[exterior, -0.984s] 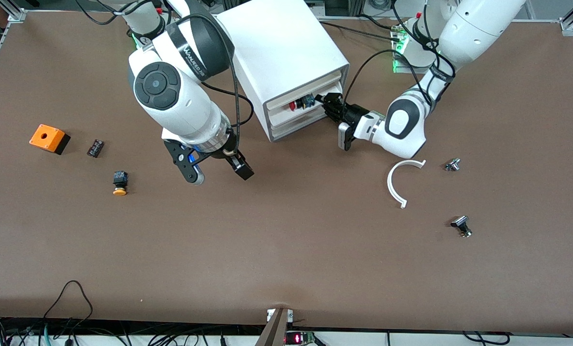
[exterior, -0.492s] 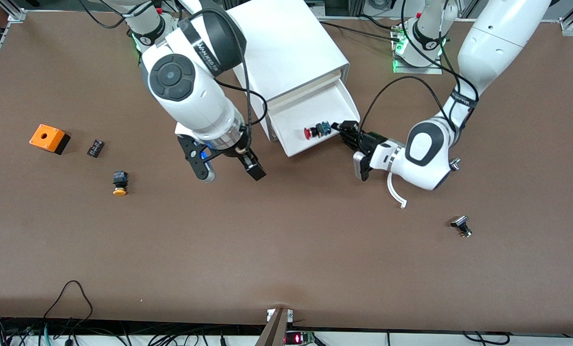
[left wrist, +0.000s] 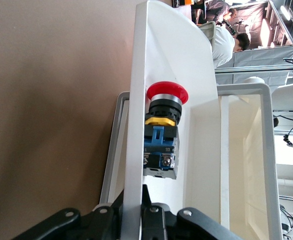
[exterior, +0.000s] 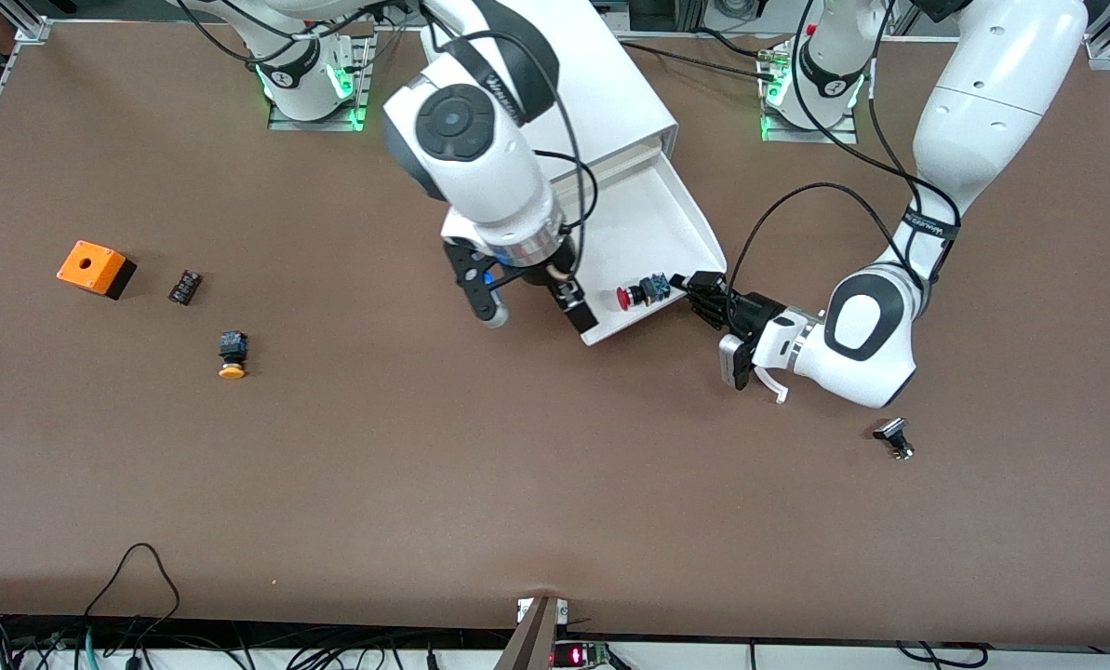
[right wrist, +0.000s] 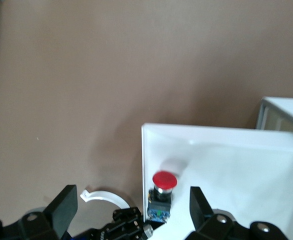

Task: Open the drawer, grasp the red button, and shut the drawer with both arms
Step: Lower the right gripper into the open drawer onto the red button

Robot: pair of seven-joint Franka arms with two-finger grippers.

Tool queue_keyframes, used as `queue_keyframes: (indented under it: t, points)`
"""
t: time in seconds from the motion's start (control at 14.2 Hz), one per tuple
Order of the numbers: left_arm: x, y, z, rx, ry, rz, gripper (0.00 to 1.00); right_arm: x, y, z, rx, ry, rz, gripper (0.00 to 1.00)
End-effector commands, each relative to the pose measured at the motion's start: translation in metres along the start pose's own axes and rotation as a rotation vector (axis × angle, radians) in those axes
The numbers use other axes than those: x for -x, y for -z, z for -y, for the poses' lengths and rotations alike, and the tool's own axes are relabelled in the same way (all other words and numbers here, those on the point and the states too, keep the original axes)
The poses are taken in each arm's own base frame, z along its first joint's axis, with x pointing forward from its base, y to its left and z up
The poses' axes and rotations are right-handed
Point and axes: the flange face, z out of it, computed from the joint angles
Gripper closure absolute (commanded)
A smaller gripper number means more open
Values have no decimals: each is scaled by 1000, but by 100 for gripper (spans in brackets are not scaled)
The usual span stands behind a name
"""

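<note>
The white cabinet [exterior: 564, 93] has its drawer [exterior: 648, 223] pulled far out toward the front camera. The red-capped button [exterior: 641, 292] lies on its side in the drawer, close to the front wall. My left gripper [exterior: 701, 290] is shut on the drawer's front wall at the corner toward the left arm's end. In the left wrist view, the wall [left wrist: 136, 150] runs into the left gripper [left wrist: 136, 222], with the button [left wrist: 162, 131] just inside it. My right gripper [exterior: 536, 312] is open and empty over the drawer's other front corner. The right wrist view shows the button [right wrist: 162, 192] between the right gripper's [right wrist: 131, 202] spread fingers.
An orange square box [exterior: 95, 267], a small black part [exterior: 184, 286] and a yellow-capped button [exterior: 232, 355] lie toward the right arm's end. A white arc [exterior: 770, 383] is partly under the left arm. A metal part [exterior: 894, 437] lies nearer the front camera.
The left gripper has drawn the drawer much farther out of the cabinet, with the button riding in it. The right arm has swung from over the table to over the drawer's front corner.
</note>
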Motion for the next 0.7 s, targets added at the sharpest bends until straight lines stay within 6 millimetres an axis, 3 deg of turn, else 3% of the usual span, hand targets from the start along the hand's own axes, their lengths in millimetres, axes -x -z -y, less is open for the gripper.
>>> queue_keyframes:
  t: [0.0, 0.07, 0.14, 0.21, 0.42, 0.63]
  points:
    - [-7, 9, 16, -88, -18, 21, 100, 23, -22, 2, -21, 3, 19, 1]
    - [-6, 12, 16, -95, -17, 24, 100, 35, -32, -1, -26, 9, 25, 1]
    - [-6, 13, 15, -96, -25, 22, 19, 41, -41, -1, -39, -8, 31, 1]
    - [-6, 15, 14, -98, -20, 20, 0, 49, -52, -4, -44, -11, 36, 1]
    - [-5, 35, -7, -121, -12, 13, 0, 69, -77, -12, -37, -9, 41, 1]
    - [-9, 71, -57, -253, 123, 84, 0, 91, -112, -24, -35, -9, 38, 1]
